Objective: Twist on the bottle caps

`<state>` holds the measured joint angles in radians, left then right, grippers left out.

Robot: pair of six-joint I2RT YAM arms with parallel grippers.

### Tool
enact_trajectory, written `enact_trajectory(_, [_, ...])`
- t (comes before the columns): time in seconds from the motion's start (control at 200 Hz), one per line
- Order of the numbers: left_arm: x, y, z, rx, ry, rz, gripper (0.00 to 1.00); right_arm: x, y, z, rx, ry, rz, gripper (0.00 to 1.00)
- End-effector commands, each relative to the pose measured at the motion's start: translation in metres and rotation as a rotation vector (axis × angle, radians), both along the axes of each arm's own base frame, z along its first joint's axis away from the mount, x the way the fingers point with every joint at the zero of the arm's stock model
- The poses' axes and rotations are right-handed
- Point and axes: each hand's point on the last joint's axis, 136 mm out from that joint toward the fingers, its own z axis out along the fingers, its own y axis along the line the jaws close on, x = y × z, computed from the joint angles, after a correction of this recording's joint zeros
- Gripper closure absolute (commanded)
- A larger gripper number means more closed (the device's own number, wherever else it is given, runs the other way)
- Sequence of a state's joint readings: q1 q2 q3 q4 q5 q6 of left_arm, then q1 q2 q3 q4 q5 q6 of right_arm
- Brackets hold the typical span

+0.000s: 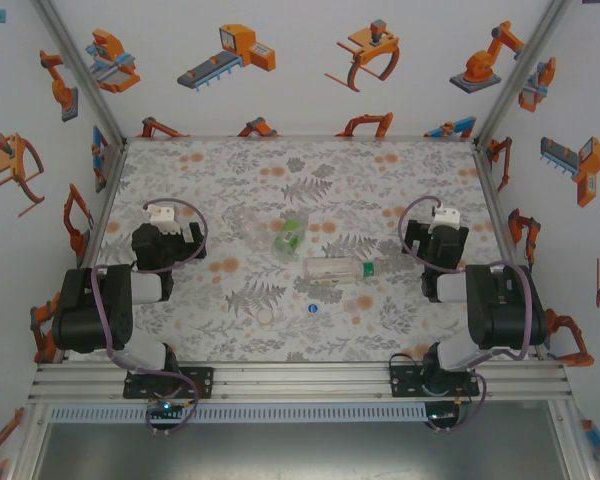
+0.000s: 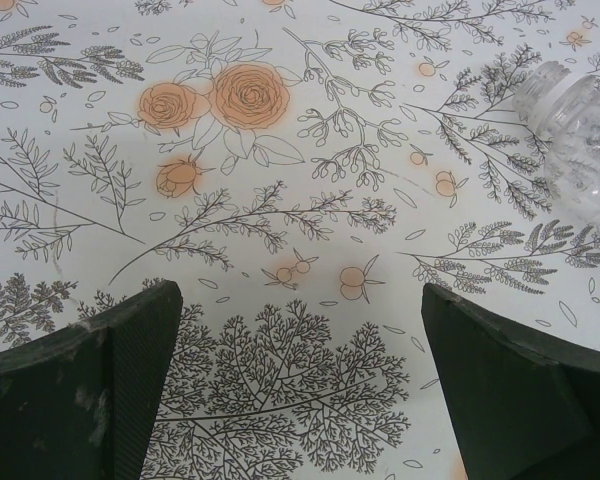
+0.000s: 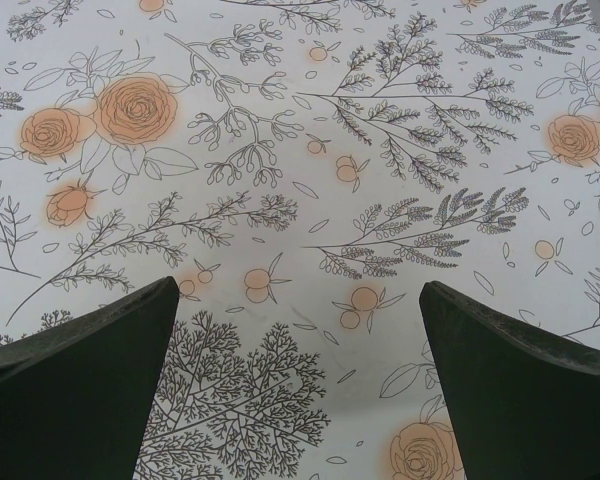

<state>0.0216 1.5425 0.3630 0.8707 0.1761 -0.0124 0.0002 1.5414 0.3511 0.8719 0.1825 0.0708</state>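
Note:
A small bottle with a green label point(image 1: 290, 237) lies near the middle of the flowered mat. A clear bottle point(image 1: 332, 267) lies on its side just right of it, with a green end pointing right. A blue cap point(image 1: 312, 308) sits on the mat in front of them. My left gripper point(image 1: 166, 232) hangs over the mat's left part, open and empty point(image 2: 300, 300). The uncapped threaded neck of a clear bottle point(image 2: 570, 120) shows at the upper right of the left wrist view. My right gripper point(image 1: 435, 232) hangs at the right, open, with bare mat between its fingers point(image 3: 300, 295).
The flowered mat point(image 1: 230, 170) covers the table inside aluminium frame posts and white walls printed with orange robots. The arm bases stand on the rail point(image 1: 300, 380) at the near edge.

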Motion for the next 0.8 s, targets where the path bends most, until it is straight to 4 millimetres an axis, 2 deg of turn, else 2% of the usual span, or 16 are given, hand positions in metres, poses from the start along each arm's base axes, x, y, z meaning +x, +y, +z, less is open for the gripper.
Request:
enact_trajectory(0.0, [0.01, 0.013, 0.01, 0.002, -0.016, 0.07, 0.03, 0.008, -0.002, 0.013, 0.006, -0.04, -0.002, 0.01])
enact_trajectory(0.145, [0.011, 0.014, 0.008, 0.015, -0.009, 0.085, 0.03, 0.007, -0.003, 0.014, 0.002, -0.044, -0.005, 0.01])
enact_trajectory(0.265, [0.011, 0.013, 0.013, 0.022, -0.008, 0.086, 0.03, 0.001, -0.005, 0.029, -0.001, -0.073, -0.023, 0.01])
enact_trajectory(0.396, [0.011, 0.029, 0.032, 0.065, 0.024, 0.206, 0.03, -0.011, -0.006, 0.056, -0.008, -0.096, -0.036, 0.03])
enact_trajectory(0.501, [0.011, 0.031, 0.053, 0.112, 0.056, 0.281, 0.03, -0.016, -0.003, 0.075, 0.035, -0.061, -0.033, 0.04])
enact_trajectory(0.561, [0.012, 0.017, 0.068, 0.132, 0.058, 0.241, 0.03, -0.017, 0.004, 0.08, 0.055, -0.024, 0.003, 0.05])
enact_trajectory(0.681, [0.014, -0.024, 0.098, 0.155, 0.044, 0.113, 0.03, -0.018, 0.018, 0.082, 0.12, 0.055, 0.058, 0.07])
enact_trajectory(0.796, [0.01, -0.076, 0.123, 0.112, 0.072, -0.099, 0.0, -0.023, 0.03, 0.08, 0.198, 0.151, 0.095, 0.12])
